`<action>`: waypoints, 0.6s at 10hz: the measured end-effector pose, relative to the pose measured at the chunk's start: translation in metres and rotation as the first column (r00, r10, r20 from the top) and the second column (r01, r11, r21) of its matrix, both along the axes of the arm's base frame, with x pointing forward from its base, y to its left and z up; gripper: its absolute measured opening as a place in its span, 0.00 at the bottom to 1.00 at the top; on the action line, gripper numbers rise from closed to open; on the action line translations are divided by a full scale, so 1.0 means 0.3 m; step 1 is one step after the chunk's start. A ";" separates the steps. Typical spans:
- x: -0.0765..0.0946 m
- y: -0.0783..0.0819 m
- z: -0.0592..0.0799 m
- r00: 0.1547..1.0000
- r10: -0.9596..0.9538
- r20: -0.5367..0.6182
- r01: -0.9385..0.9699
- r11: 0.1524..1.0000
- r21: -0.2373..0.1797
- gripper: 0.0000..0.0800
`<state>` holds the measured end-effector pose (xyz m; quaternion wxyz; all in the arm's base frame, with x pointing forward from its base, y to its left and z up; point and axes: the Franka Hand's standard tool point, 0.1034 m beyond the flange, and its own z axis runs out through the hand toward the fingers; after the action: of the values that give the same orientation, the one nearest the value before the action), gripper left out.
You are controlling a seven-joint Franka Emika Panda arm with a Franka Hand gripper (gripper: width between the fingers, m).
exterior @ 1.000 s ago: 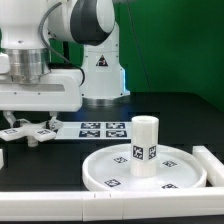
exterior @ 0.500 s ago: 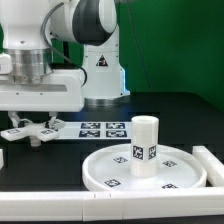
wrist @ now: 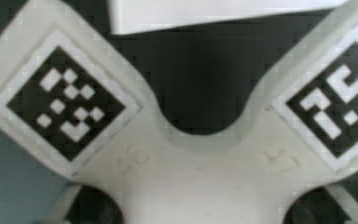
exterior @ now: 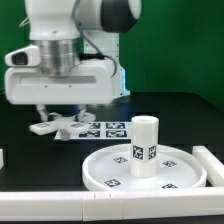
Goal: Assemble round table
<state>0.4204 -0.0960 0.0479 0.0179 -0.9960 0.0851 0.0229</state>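
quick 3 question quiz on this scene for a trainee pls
1. True or false: the cylinder post lies tipped over on the marker board.
2. The gripper grips: A the cross-shaped piece, B the post, C nothing.
3. Fill in: the post stands upright on the round ___.
Key: 1 false; 2 A; 3 disc.

White cross-shaped piece [wrist: 179, 165] bears black-and-white checkered square tags [wrist: 69, 95].
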 end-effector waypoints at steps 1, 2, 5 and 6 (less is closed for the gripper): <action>0.031 0.094 0.042 1.000 -0.014 -0.005 0.015 1.000 0.016 0.55; 0.062 0.164 0.081 0.999 -0.033 -0.011 0.034 0.999 0.029 0.55; 0.146 0.245 0.142 1.000 -0.016 0.004 0.016 0.999 0.034 0.55; 0.142 0.243 0.138 1.000 -0.017 0.000 0.017 0.999 0.033 0.55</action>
<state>0.4629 -0.0232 0.0893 0.0347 -0.9947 0.0934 0.0240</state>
